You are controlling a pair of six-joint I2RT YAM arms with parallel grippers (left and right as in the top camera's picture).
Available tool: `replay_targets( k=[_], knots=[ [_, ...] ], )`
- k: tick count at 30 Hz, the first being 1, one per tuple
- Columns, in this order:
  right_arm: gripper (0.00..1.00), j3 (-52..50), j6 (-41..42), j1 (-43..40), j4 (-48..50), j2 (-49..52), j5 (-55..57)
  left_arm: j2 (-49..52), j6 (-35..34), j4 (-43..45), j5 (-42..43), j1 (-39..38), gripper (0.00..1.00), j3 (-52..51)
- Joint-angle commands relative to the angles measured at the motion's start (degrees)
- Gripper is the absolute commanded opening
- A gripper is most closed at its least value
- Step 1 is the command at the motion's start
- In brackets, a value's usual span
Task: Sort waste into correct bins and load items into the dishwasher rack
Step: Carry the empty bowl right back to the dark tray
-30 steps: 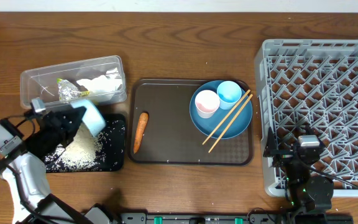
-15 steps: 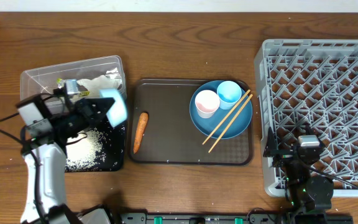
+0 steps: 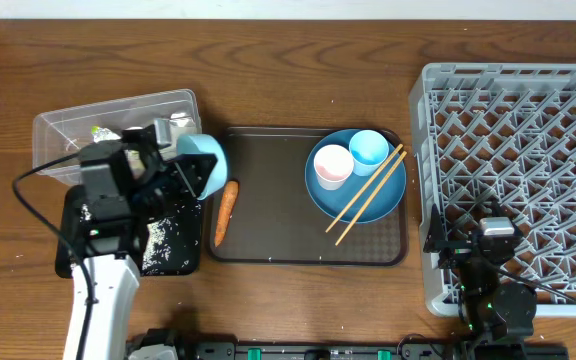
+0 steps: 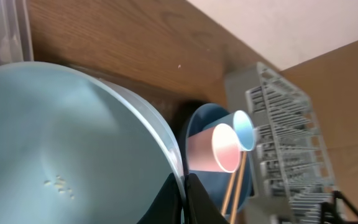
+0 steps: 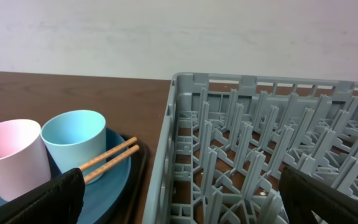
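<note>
One pale bowl (image 3: 208, 158) hangs over the tray's (image 3: 268, 215) left edge, left gripper (image 4: 185, 202) pinched on its rim; stiff, slick, probably light plastic, so a firm rim grip suits. Right of the tray, by the rack (image 3: 518, 150), the right gripper (image 5: 179, 199) gapes empty.

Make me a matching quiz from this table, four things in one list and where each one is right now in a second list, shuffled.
Things
1. small orange carrot
2. pale white-blue bowl
3. pair of wooden chopsticks
4. loose white rice grains

Places
A. in the shallow black tray
B. lying across the round blue plate
C. gripped by its rim in the left gripper
D. lying on the dark brown serving tray

Pairs: 1-D, 2-C, 3-B, 4-A
</note>
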Motion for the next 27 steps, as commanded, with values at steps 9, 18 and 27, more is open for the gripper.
replay_targets(
  k=[9, 18, 27],
  knots=[
    [0.99, -0.1, 0.8, -0.6, -0.2, 0.0, -0.2, -0.3, -1.7, -0.2, -11.8, -11.7, 0.06, 0.6],
    [0.99, -0.1, 0.8, -0.6, -0.2, 0.0, -0.2, -0.1, -1.7, -7.0, -20.5, -18.1, 0.06, 0.6],
    [0.99, -0.1, 0.8, -0.6, -0.2, 0.0, -0.2, -0.1, 1.4, -14.6, -25.6, -21.6, 0.06, 0.5]
  ],
)
